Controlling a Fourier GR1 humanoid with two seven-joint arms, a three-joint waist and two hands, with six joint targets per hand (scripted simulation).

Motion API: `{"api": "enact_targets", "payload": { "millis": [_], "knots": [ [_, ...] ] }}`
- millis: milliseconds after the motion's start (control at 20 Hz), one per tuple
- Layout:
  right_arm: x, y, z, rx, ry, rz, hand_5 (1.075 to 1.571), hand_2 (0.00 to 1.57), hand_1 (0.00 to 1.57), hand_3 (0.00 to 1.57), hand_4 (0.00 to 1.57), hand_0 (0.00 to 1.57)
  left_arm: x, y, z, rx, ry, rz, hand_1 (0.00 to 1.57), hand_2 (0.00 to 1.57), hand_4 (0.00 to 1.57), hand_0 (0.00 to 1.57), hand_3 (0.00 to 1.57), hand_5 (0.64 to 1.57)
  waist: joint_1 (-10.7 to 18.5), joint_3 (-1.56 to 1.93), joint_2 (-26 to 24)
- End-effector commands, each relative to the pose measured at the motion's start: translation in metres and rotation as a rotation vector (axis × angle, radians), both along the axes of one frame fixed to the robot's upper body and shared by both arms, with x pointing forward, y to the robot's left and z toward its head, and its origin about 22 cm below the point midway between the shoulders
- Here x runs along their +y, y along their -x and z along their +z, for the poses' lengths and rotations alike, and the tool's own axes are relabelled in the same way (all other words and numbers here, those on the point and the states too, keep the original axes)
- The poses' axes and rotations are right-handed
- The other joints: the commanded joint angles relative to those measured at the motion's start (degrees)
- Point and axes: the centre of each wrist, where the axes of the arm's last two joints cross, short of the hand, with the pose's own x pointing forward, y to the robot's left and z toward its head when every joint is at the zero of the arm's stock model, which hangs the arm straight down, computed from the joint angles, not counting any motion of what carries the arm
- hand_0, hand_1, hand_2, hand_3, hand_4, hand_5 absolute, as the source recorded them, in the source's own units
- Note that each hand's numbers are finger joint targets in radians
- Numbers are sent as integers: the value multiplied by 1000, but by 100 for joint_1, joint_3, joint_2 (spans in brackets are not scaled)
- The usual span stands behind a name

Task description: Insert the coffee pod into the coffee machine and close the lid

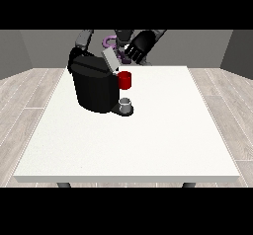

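The black coffee machine point(95, 88) stands on the left half of the white table point(163, 140). Its grey lid point(110, 60) is tilted up at the top. The hand at the view's right point(138, 46) hovers just behind and to the right of the lid, fingers relaxed and holding nothing. The hand at the view's left point(75, 56) is low behind the machine's top left corner and blends into the black body. A red thing at the machine point(124, 80) sits at its front right. A small grey thing point(126, 103) rests on the machine's black base below it.
White table surface stretches in front of and to the right of the machine. The robot's torso with a purple part point(108, 42) is behind the far table edge. Wooden floor surrounds the table.
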Motion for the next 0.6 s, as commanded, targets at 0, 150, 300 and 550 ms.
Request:
{"api": "enact_targets", "payload": {
  "millis": [0,150,300,550],
  "knots": [
    [6,-6,9,-10,10,-41,1571,0,0,0,0,0,-13,-4,21,12,-6,1,1247,1299,479,1247,1249,1571,-22,1,72],
    [-11,-24,43,-76,5,-39,1571,0,0,0,0,0,8,-1,42,-61,-13,3,1239,1290,479,1239,1248,1571,-26,0,402],
    [5,-17,38,-78,-6,-27,1571,0,0,0,178,0,-4,-5,36,-67,-1,4,1258,1299,494,1258,1245,1571,-208,0,517],
    [7,-21,43,-95,-1,-37,1571,0,0,0,0,0,8,-4,64,-77,-23,32,1188,1258,461,1188,1219,1571,-234,1,697]
  ]
}}
